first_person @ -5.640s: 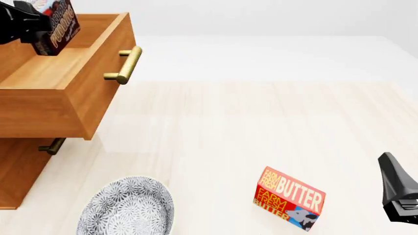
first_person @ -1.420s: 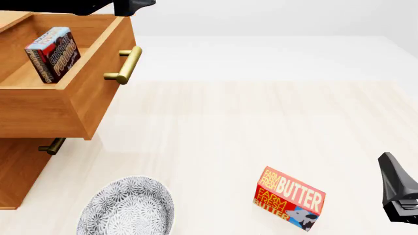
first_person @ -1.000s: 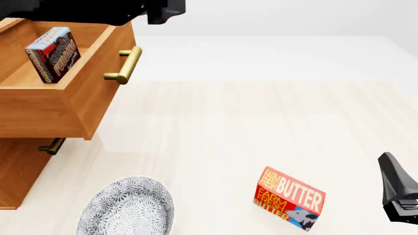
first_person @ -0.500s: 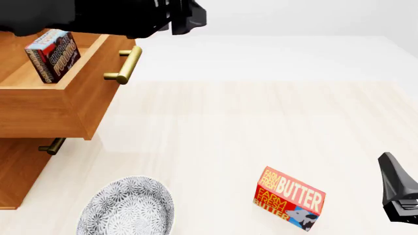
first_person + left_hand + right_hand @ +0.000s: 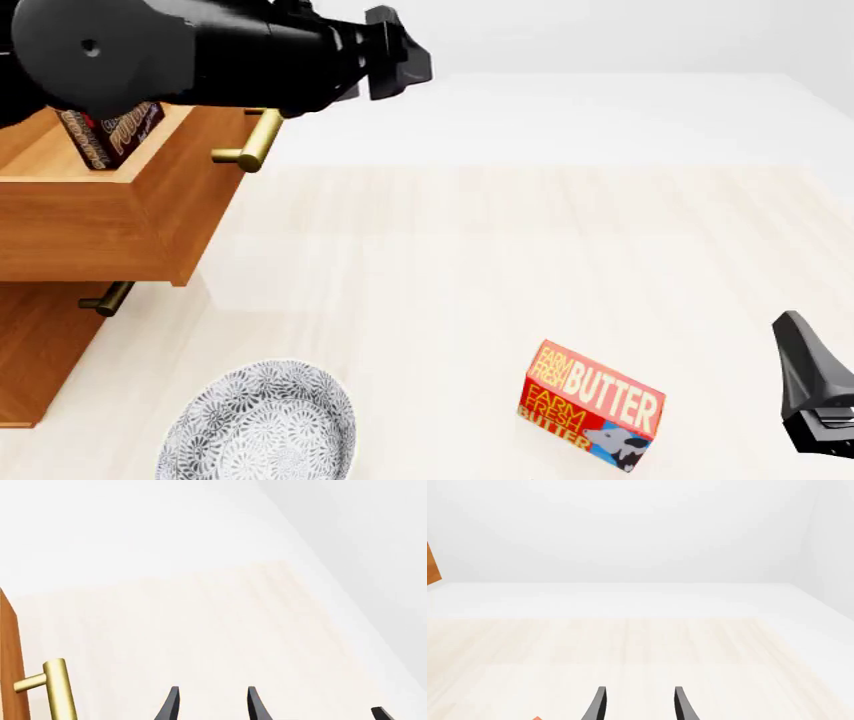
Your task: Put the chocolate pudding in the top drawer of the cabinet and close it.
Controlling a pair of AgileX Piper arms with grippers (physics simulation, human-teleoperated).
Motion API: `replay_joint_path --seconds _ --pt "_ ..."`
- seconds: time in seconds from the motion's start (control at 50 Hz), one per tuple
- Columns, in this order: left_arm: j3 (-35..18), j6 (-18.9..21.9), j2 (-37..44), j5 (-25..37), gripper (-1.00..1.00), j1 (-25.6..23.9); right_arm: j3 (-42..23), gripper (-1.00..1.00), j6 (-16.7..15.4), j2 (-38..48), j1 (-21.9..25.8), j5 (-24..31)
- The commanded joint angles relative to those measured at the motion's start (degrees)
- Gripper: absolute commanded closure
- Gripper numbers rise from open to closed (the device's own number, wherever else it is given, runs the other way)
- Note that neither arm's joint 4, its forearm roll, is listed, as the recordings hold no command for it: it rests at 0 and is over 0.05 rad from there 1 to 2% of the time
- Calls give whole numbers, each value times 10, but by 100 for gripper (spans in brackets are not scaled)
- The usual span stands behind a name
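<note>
The cabinet (image 5: 34,340) stands at the left edge of the table (image 5: 534,250); its top drawer (image 5: 107,215) is pulled out toward the right, with the brass handle (image 5: 251,140) on its right-hand front; the lower drawer is shut, its handle (image 5: 104,298) visible beneath the overhang.

The chocolate pudding (image 5: 110,130) stands upright inside the top drawer, near its far left part; the left arm hides much of the box in the front view.

The left gripper (image 5: 400,62) is held above the table, just to the right of the drawer front and higher than the handle; the left wrist view shows its fingers (image 5: 170,705) spread apart with nothing between them, and the brass handle beside them.

The right gripper (image 5: 814,385) sits at the near right edge of the table; the right wrist view shows its fingers (image 5: 598,705) likewise spread, holding nothing.

A red butter box (image 5: 590,403) stands on the table at the near side, left of the right gripper; a patterned grey plate (image 5: 260,425) lies at the near left, in front of the cabinet, well apart from the butter box.
</note>
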Motion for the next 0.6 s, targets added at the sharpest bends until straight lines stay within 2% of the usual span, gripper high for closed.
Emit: replay_joint_path --seconds 0.02,0.06,0.18,0.36,0.6 --pt "31 -33 6 -29 -100 -3 0 -100 0 0 0 0" --pt "14 -36 7 -13 -100 -3 0 -100 0 0 0 0" --pt "47 -49 10 -41 -100 6 0 -100 0 0 0 0" --pt "48 -46 10 -42 -100 39 0 -100 0 0 0 0" --pt "54 -51 11 -48 -100 50 0 -100 0 0 0 0"
